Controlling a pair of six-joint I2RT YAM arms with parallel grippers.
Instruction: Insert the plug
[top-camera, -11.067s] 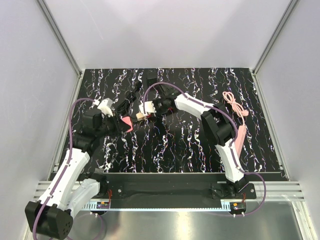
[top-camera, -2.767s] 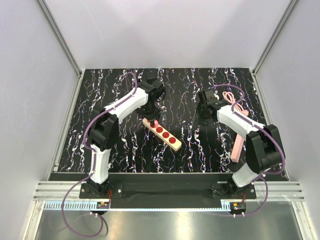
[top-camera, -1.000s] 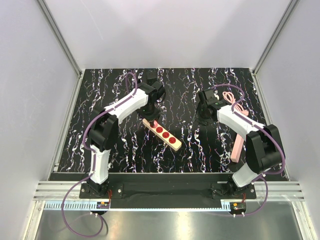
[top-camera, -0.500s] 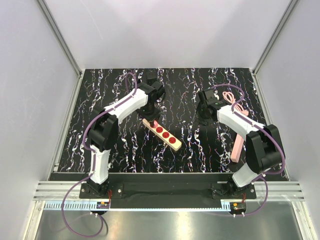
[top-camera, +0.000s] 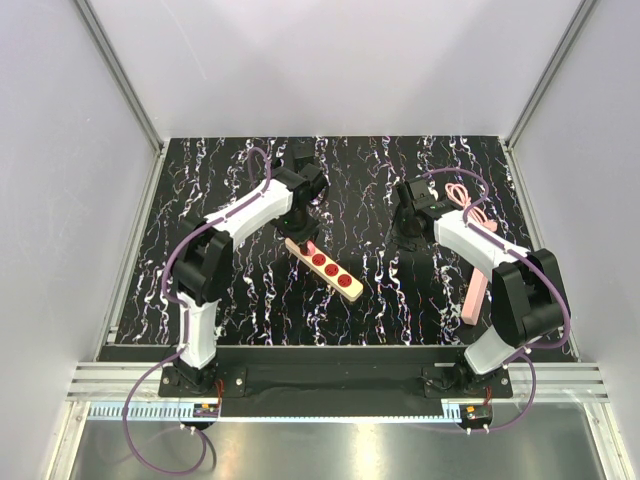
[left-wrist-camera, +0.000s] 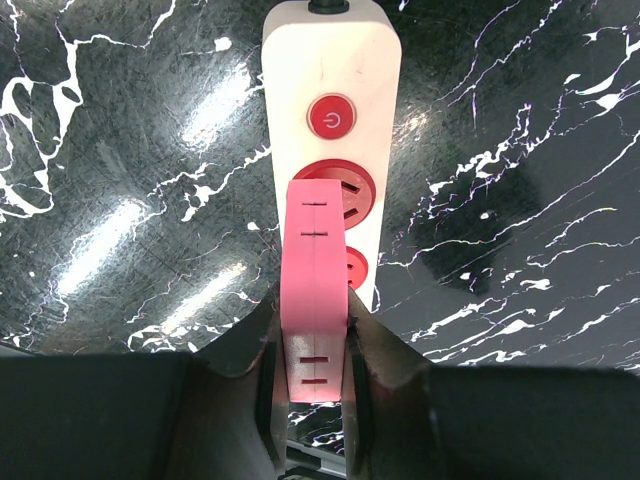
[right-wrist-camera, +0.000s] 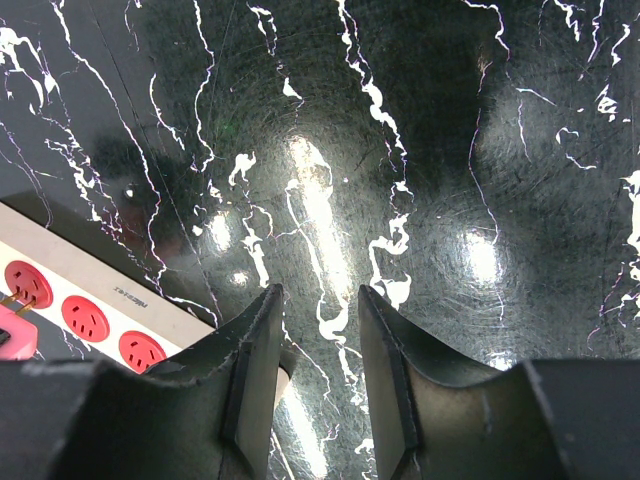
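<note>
A cream power strip (top-camera: 335, 272) with red round sockets lies at an angle mid-table; it also shows in the left wrist view (left-wrist-camera: 330, 60) and the right wrist view (right-wrist-camera: 60, 270). My left gripper (top-camera: 303, 232) (left-wrist-camera: 312, 330) is shut on a flat pink plug (left-wrist-camera: 316, 270) with metal prongs. Its tip is over the socket just past the red power button (left-wrist-camera: 333, 116). A small black boxy thing sits at the back behind my left wrist; its cord is hidden. My right gripper (top-camera: 408, 238) (right-wrist-camera: 318, 300) is open and empty over bare table, right of the strip.
A coiled pink cable (top-camera: 465, 205) and a long pink bar (top-camera: 478, 285) lie at the right side of the black marbled table (top-camera: 250, 300). Pale walls enclose the table on three sides.
My left wrist has moved down and across to the strip, still holding the pink plug. My right arm has moved to the right.
</note>
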